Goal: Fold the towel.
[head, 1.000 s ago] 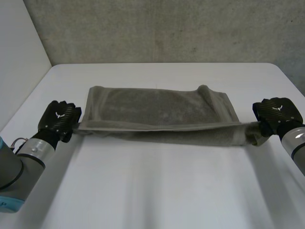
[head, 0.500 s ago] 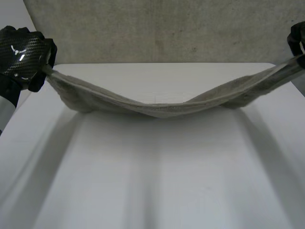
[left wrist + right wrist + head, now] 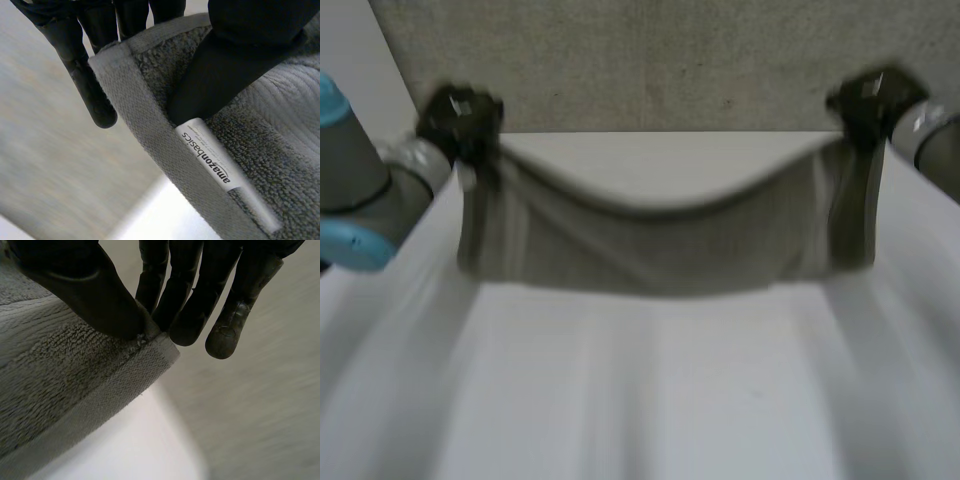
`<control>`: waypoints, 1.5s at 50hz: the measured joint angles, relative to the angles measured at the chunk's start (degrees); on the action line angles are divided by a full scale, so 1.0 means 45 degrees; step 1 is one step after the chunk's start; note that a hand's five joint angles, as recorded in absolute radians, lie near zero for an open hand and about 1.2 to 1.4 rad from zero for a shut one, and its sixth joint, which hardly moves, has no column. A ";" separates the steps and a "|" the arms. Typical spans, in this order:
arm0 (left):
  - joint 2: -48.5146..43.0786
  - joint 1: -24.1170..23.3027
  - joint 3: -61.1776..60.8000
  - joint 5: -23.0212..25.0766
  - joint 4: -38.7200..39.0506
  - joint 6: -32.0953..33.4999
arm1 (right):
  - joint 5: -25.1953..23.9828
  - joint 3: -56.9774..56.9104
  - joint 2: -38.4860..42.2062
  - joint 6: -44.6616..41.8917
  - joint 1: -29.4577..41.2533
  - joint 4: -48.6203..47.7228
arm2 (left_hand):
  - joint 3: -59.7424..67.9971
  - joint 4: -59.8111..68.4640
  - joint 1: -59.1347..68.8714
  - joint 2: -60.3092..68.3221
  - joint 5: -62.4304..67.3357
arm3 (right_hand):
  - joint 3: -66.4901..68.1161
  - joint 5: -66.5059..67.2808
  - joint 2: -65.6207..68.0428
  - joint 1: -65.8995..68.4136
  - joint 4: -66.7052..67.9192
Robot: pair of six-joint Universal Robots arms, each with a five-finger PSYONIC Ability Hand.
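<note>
Towel (image 3: pixel 660 255) first: it hangs as a wide grey sheet over the far half of the white table (image 3: pixel 650 420), spanning most of the way between the table's left and right edges. Its top edge sags in the middle and its bottom edge is down near the surface (whether it brushes the table I cannot tell). The left arm (image 3: pixel 360 200) reaches in from the left edge and the right arm (image 3: pixel 940 140) from the right, both raised. I judge this lets the cloth drop open and straight under its own weight before it is laid over into a fold. The left hand (image 3: pixel 460 115) is clamped on one top corner and the right hand (image 3: pixel 870 100) on the other, well apart so the top edge is held near full width. In the left wrist view the left thumb (image 3: pixel 225 70) presses the terry face against the left fingers (image 3: pixel 95 100) at the hem. The right wrist view shows the same pinch, right thumb (image 3: pixel 90 295) in front and right fingers (image 3: pixel 185 305) behind, right at the corner tip. A small white label (image 3: pixel 220 170) sticks out along the hem just beyond the left thumb.
</note>
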 measured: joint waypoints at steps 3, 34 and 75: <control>0.0310 -0.0107 0.1042 -0.0843 0.1636 -0.0596 | 0.0535 -0.0258 -0.0610 0.0962 0.0156 -0.3204 | 0.0000 0.0000 0.0000 0.0000 0.0000 | 0.0000 0.0001 0.0000 0.0000 0.0000; 0.1053 0.1145 -0.8429 0.1946 0.5702 -0.3426 | -0.1495 0.9540 -0.3165 0.1349 -0.0032 -0.3383 | 0.0003 0.0002 0.0043 0.0003 -0.0011 | 0.0052 0.0070 0.0000 0.0001 0.0000; 0.4692 0.3861 -1.0564 0.5015 0.1638 -0.1977 | -0.4336 0.8575 -0.4930 0.0015 -0.3502 0.1336 | 0.0003 0.0002 0.0047 0.0003 -0.0011 | 0.0053 0.0070 0.0000 -0.0005 0.0000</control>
